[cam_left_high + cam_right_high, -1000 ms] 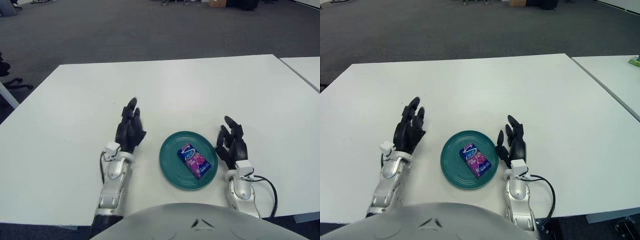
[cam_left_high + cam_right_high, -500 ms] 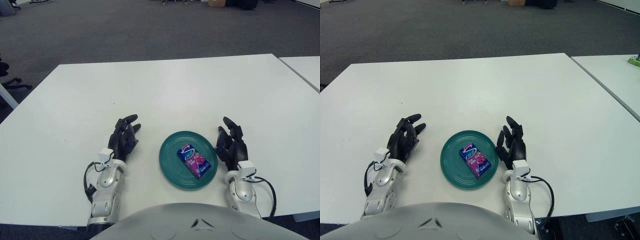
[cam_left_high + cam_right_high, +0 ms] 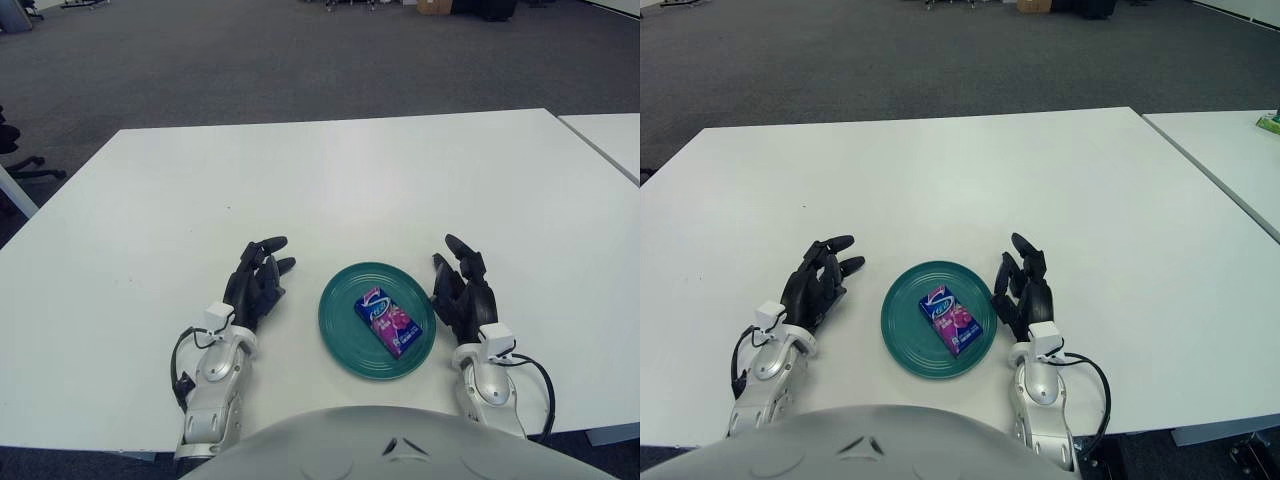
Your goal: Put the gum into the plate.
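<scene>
1. Left hand (image 3: 255,285) sat low, just left of the plate (image 3: 340,338), fingers loosely spread, holding nothing.
2. Right hand (image 3: 462,290) sat just beside the plate's right rim, fingers apart and empty.
3. Gum (image 3: 387,320) lay flat inside the teal plate, slightly right of centre.
4. White tabletop (image 3: 330,170) stretched away behind; grey carpet floor (image 3: 250,60) beyond it.

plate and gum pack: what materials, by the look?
Plate: teal, looks like glazed ceramic or hard plastic; soft sheen on the raised rim, which one it is stays open. Gum pack: small printed box, likely glossy cardboard or foil wrap; sharp edges, blue and pink print. It lies flat in the plate, between the left robot hand and the right robot hand.
</scene>
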Action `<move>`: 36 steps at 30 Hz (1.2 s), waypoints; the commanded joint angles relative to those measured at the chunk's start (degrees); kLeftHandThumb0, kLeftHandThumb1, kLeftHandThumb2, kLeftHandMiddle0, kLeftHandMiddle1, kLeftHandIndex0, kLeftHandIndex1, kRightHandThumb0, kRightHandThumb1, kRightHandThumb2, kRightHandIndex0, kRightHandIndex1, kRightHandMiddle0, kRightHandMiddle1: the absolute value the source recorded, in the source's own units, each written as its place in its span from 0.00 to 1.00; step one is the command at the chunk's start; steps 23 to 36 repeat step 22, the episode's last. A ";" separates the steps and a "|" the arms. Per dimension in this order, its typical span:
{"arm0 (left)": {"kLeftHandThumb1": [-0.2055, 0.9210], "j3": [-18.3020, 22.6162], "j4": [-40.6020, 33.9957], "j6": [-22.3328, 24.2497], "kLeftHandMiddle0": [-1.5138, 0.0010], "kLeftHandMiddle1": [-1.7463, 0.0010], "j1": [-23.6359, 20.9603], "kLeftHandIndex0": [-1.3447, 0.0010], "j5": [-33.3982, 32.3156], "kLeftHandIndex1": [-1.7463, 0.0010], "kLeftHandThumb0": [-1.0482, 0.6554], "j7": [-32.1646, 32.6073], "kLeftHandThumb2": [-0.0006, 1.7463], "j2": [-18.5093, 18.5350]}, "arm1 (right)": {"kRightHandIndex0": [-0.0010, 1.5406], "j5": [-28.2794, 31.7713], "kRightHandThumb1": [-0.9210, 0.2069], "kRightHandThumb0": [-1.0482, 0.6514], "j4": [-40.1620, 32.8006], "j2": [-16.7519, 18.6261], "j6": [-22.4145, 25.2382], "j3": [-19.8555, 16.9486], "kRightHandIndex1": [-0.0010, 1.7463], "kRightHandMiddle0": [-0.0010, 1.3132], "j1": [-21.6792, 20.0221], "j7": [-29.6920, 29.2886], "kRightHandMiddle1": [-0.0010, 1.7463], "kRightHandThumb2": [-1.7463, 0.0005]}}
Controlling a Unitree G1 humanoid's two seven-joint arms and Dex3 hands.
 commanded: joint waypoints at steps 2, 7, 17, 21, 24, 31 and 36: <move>1.00 -0.71 1.86 -0.88 0.72 0.45 1.14 0.77 0.83 0.35 0.17 -1.49 0.50 0.78 | 0.29 0.65 0.00 0.22 2.26 -0.39 2.61 -0.61 0.04 0.00 2.42 0.36 0.38 0.48; 1.00 -4.09 0.56 -3.32 0.70 0.46 5.92 0.80 3.49 0.34 0.16 -0.30 0.51 -0.52 | 0.29 0.37 0.00 0.23 2.05 -0.94 2.67 -0.89 0.03 0.00 2.53 0.70 0.37 0.48; 1.00 -4.61 0.39 -4.03 0.69 0.44 7.69 0.84 4.68 0.30 0.14 2.48 0.52 -2.85 | 0.26 -1.27 0.00 0.23 1.62 -2.04 3.02 -0.97 0.02 0.00 2.28 1.07 0.36 0.47; 1.00 -4.53 1.27 -5.50 0.71 0.44 7.48 0.85 4.75 0.30 0.14 2.73 0.52 -3.39 | 0.26 -1.82 0.00 0.23 1.63 -2.11 2.73 -1.00 0.02 0.00 2.18 1.00 0.36 0.48; 1.00 -4.55 1.63 -6.02 0.71 0.44 7.03 0.85 4.71 0.30 0.14 2.76 0.51 -3.63 | 0.26 -1.89 0.00 0.23 1.72 -2.07 2.71 -1.01 0.02 0.00 2.06 1.01 0.36 0.48; 1.00 -4.55 1.63 -6.02 0.71 0.44 7.03 0.85 4.71 0.30 0.14 2.76 0.51 -3.63 | 0.26 -1.89 0.00 0.23 1.72 -2.07 2.71 -1.01 0.02 0.00 2.06 1.01 0.36 0.48; 1.00 -4.55 1.63 -6.02 0.71 0.44 7.03 0.85 4.71 0.30 0.14 2.76 0.51 -3.63 | 0.26 -1.89 0.00 0.23 1.72 -2.07 2.71 -1.01 0.02 0.00 2.06 1.01 0.36 0.48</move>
